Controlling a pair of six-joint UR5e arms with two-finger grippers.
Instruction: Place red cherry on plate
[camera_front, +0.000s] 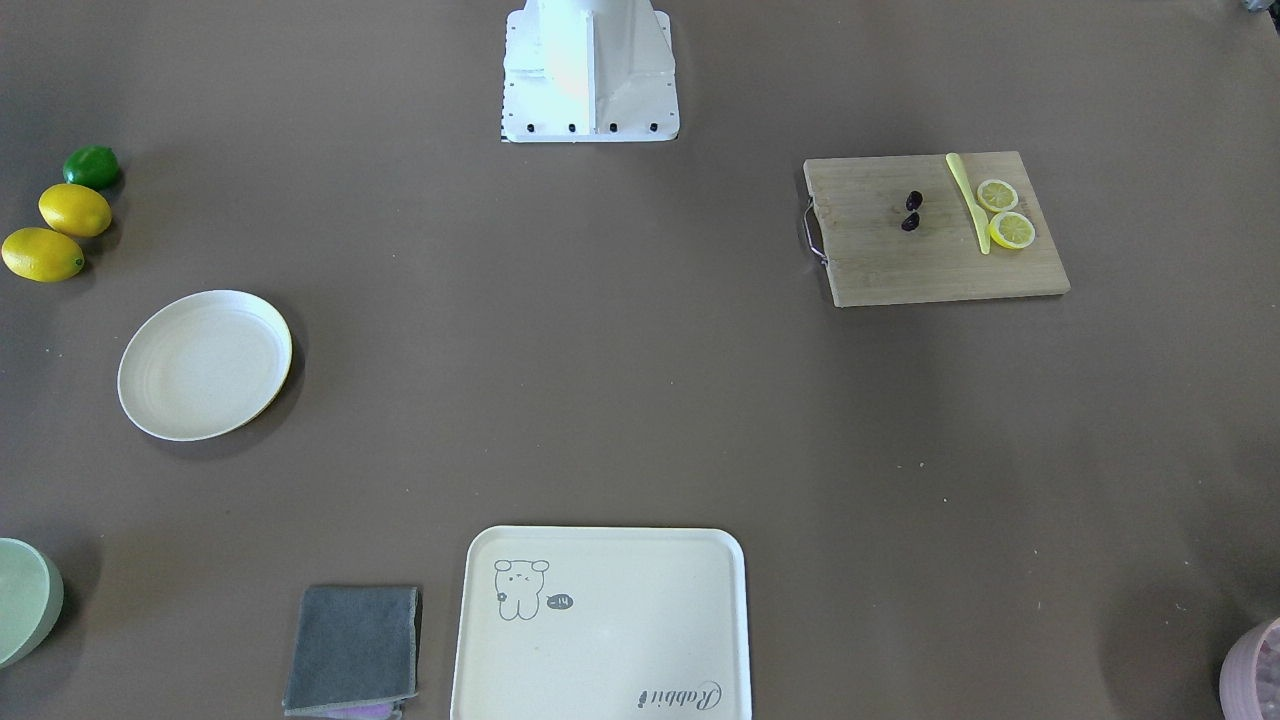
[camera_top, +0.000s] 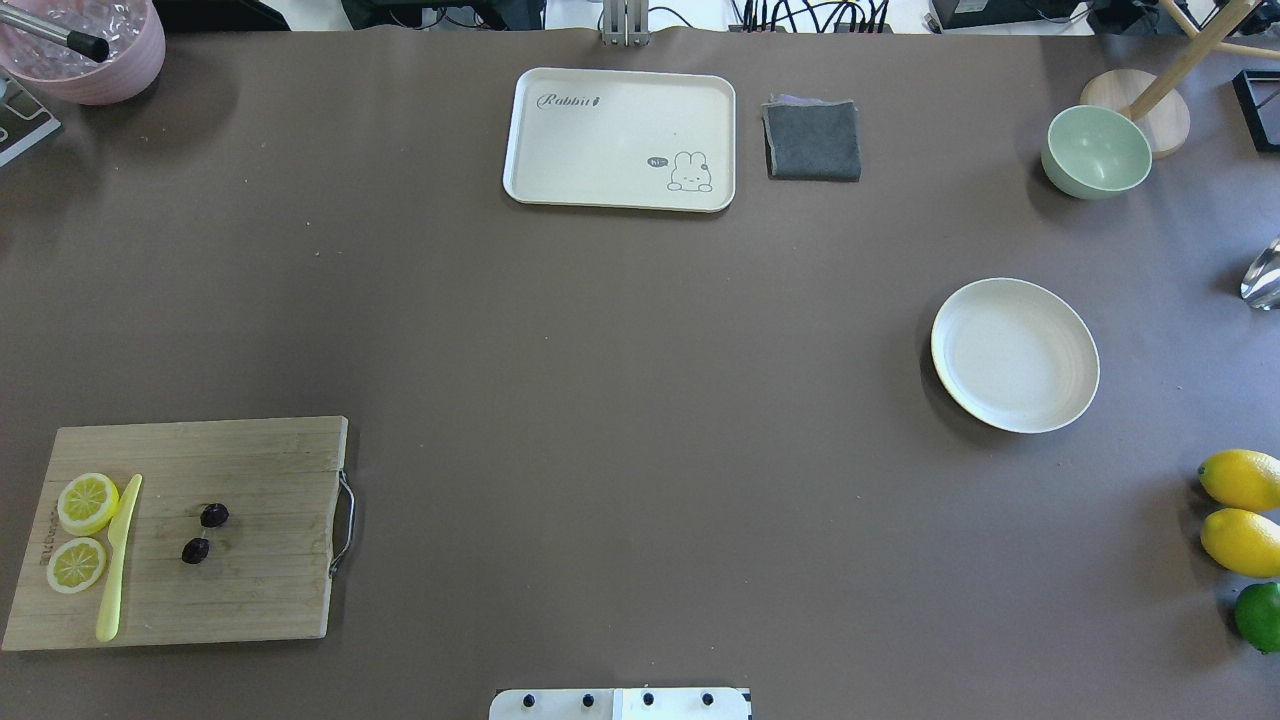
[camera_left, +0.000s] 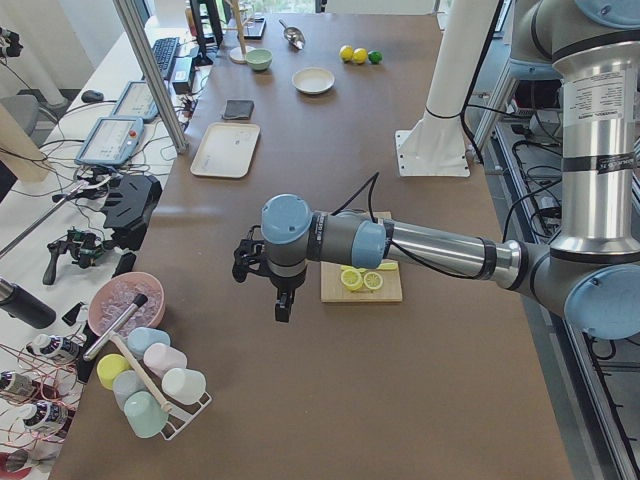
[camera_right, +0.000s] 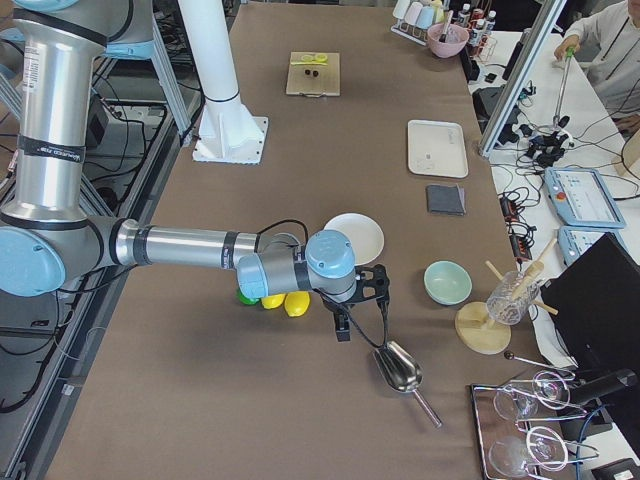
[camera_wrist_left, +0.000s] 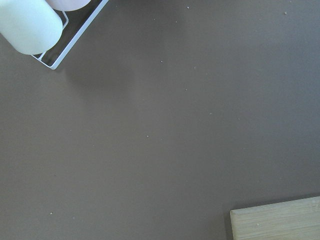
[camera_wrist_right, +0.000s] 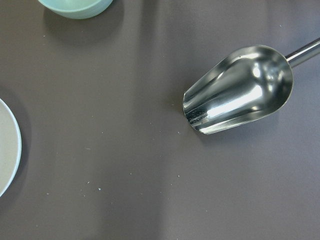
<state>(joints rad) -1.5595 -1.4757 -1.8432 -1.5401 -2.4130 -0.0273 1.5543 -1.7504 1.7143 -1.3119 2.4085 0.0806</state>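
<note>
The red cherry (camera_front: 912, 211) (camera_top: 205, 532), a pair of tiny dark fruits, lies on a wooden cutting board (camera_front: 935, 270) (camera_top: 250, 600) beside two lemon slices (camera_top: 82, 530) and a yellow knife (camera_top: 118, 560). The round cream plate (camera_front: 205, 365) (camera_top: 1015, 355) sits empty across the table. Neither arm appears in the overhead or front views. In the side view, my left gripper (camera_left: 281, 308) hangs above the table just beyond the board's outer edge. Past the plate, my right gripper (camera_right: 342, 330) hovers near the lemons. Whether either is open or shut I cannot tell.
A rabbit tray (camera_top: 620, 140) and grey cloth (camera_top: 812, 140) lie at the far edge. A green bowl (camera_top: 1096, 152), metal scoop (camera_wrist_right: 240, 90), two lemons (camera_top: 1240, 510) and a lime (camera_top: 1260, 615) surround the plate. A pink bowl (camera_top: 90, 45) and cup rack (camera_left: 150, 385) stand beyond the board.
</note>
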